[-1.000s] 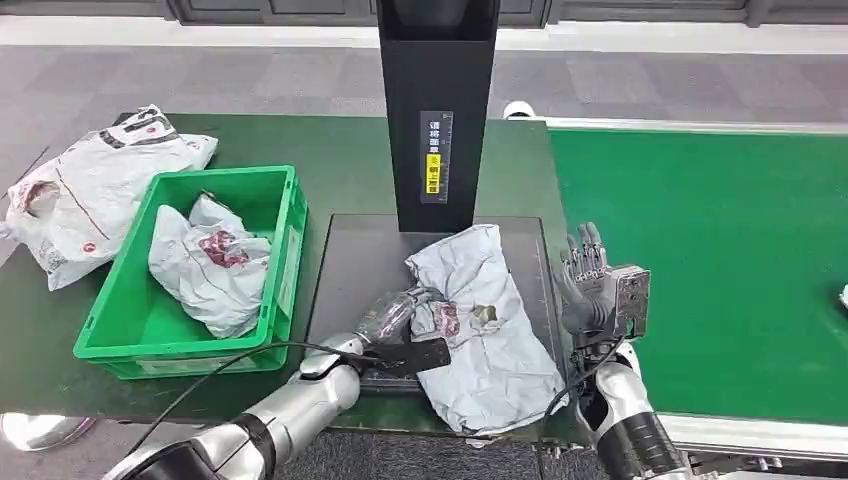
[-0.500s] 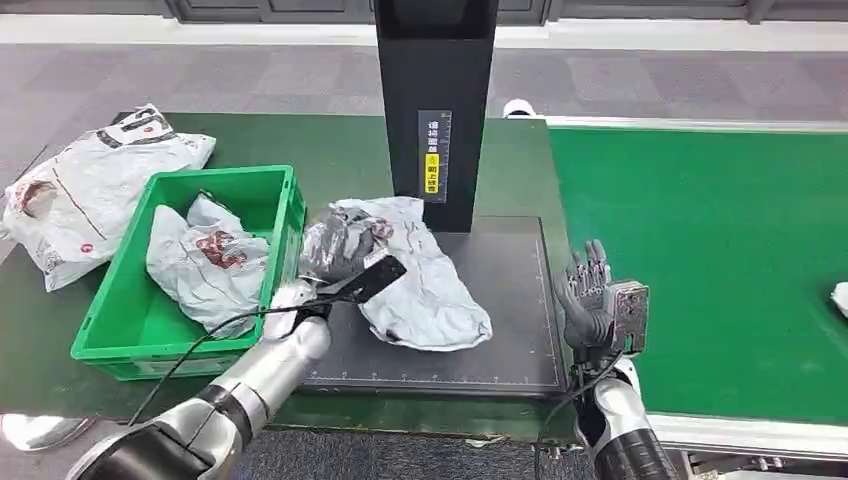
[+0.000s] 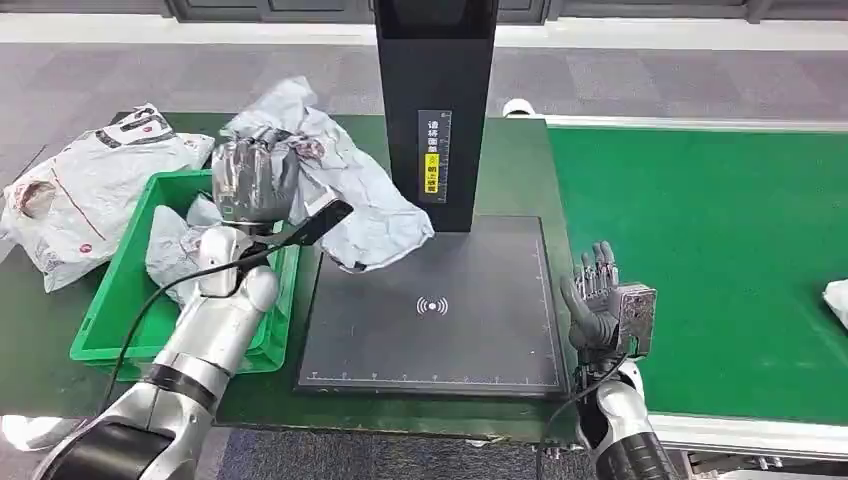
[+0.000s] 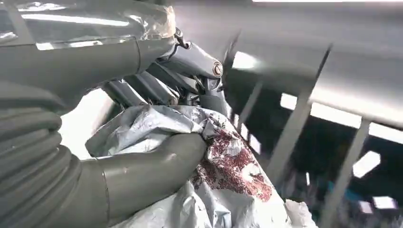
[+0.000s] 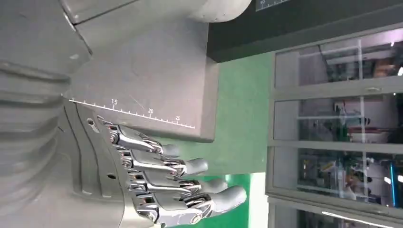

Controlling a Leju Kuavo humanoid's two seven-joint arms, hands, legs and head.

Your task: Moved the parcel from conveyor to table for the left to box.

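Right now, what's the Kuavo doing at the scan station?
The left hand grips a grey parcel and holds it in the air above the far right corner of the green bin, with the parcel's tail hanging over the dark scan pad. The bin already holds another grey parcel. The right hand is raised beside the pad's right edge, fingers apart, holding nothing.

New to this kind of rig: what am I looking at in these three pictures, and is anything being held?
A humanoid robot sorts parcels. The head view looks down on a green table; the other two come from cameras at each wrist. The left hand grips a grey parcel, lifted above the green bin's edge; its wrist view shows it clutched. The bin holds another bag, a white bag lies beside it. The right hand is open, empty, beside the dark scanning pad.
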